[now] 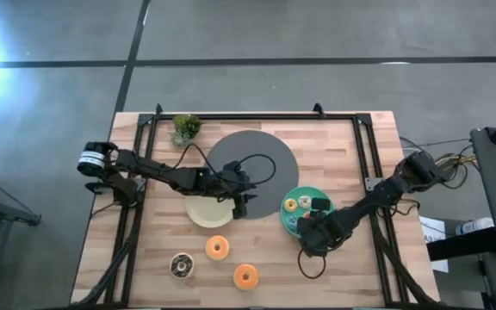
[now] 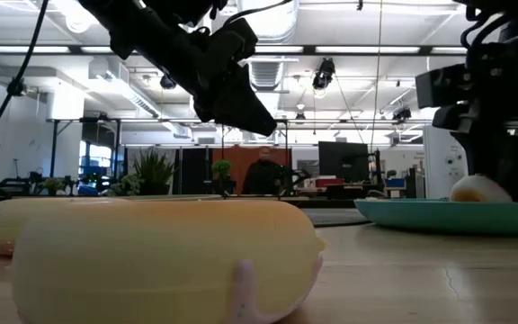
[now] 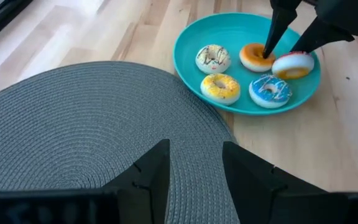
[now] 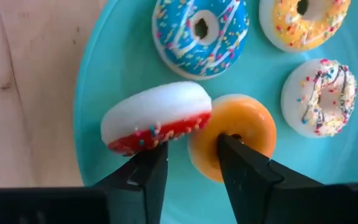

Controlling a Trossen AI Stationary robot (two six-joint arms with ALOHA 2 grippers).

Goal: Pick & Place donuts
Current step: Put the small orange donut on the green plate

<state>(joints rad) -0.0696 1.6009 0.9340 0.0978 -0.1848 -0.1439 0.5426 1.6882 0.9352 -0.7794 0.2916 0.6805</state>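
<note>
The wooden table [image 1: 351,275] carries a large dark grey woven disc [image 1: 252,159], a cream plate [image 1: 207,212] partly under the left arm, and a teal plate [image 3: 229,31] near the right arm.

The teal plate holds five donuts. Three lie flat, frosting up: a blue one [image 4: 201,34] with white stripes, a yellow one [image 4: 303,22] and a white one [image 4: 319,96] with sprinkles. A red-frosted donut [image 4: 157,118] with a white underside stands tilted on its edge, leaning against a plain orange donut [image 4: 235,140] that also lies flat.

Three more donuts lie flat on the bare wood near the front edge: two orange ones [image 1: 218,248] [image 1: 245,275] and a chocolate-brown one [image 1: 181,265].

The right gripper [image 4: 191,165] is down in the teal plate, its fingers narrowly spread, one tip in the orange donut's hole and the other at the outer side of the red-frosted donut.

The left gripper [image 3: 194,168] hangs above the grey disc, beside the cream plate, fingers narrowly parted and holding nothing.
</note>
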